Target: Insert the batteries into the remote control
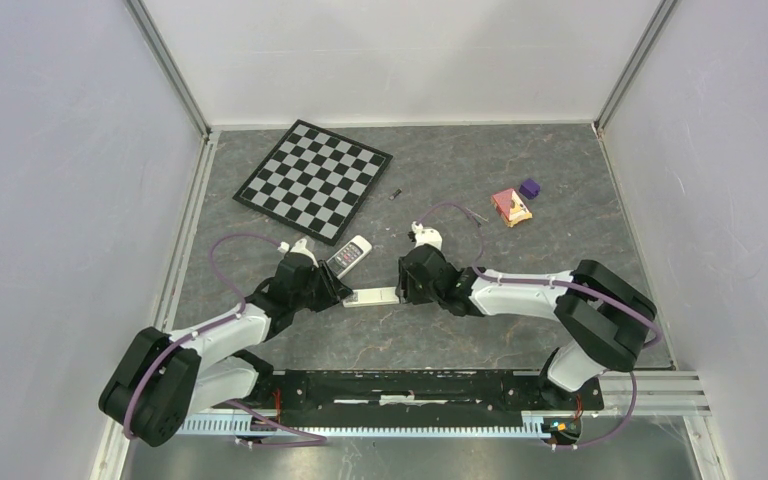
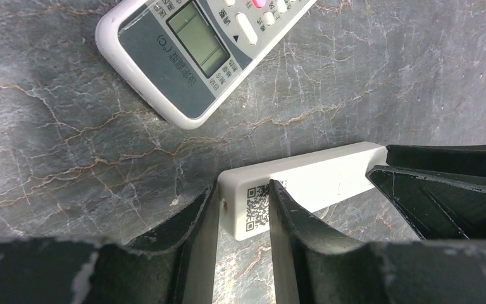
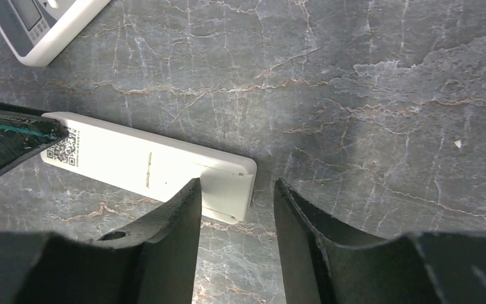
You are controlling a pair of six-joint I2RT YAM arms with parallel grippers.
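- Only the top view takes in the far table: one small dark battery (image 1: 396, 193) lies well apart from the white remote (image 1: 372, 297), at its 12 o'clock. The chessboard (image 1: 314, 180) is at 11 o'clock.
- Both wrist views show a QR code printed at the white remote's end. The left gripper (image 2: 242, 190) stands narrowly apart, one finger (image 2: 291, 218) over the code and the other off the end.
- The right wrist view alone shows a seamed panel at the opposite end. The right gripper (image 3: 237, 182) is apart, straddling that end.
- The display remote (image 2: 193, 54), at 11 o'clock, carries small print, upside down and unreadable.
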